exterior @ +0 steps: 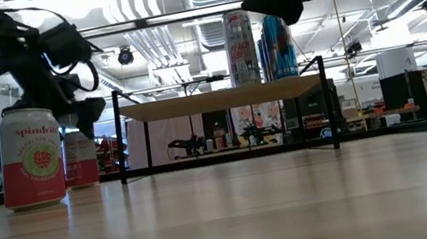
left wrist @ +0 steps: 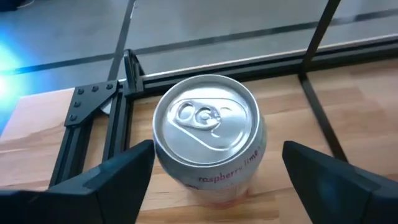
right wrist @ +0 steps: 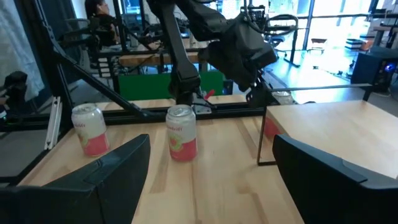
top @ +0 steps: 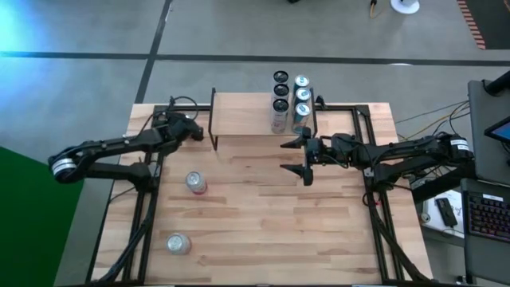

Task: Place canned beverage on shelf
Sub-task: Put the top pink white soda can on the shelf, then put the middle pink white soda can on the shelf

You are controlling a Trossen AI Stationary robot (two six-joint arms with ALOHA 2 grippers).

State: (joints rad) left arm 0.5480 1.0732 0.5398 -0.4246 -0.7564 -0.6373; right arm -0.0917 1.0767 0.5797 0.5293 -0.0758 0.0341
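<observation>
A pink-and-white raspberry lime can (left wrist: 208,143) stands upright on the table by its far left corner, just left of the shelf (top: 243,115). It also shows in the low view (exterior: 79,159). My left gripper (left wrist: 217,149) is open above it, pointing forward and down at a slant, one finger on either side of the can's top, apart from it. In the high view my left gripper (top: 190,127) hides this can. My right gripper (top: 299,157) is open and empty, held above the table in front of the shelf's right end. Several cans (top: 291,100) stand on the shelf's right end.
Two more pink cans stand on the table's left half, one mid-table (top: 196,182) and one near the front edge (top: 178,243). The shelf's black legs (exterior: 119,140) stand close to the right of my left gripper. The black table frame (left wrist: 93,106) runs along the far left corner.
</observation>
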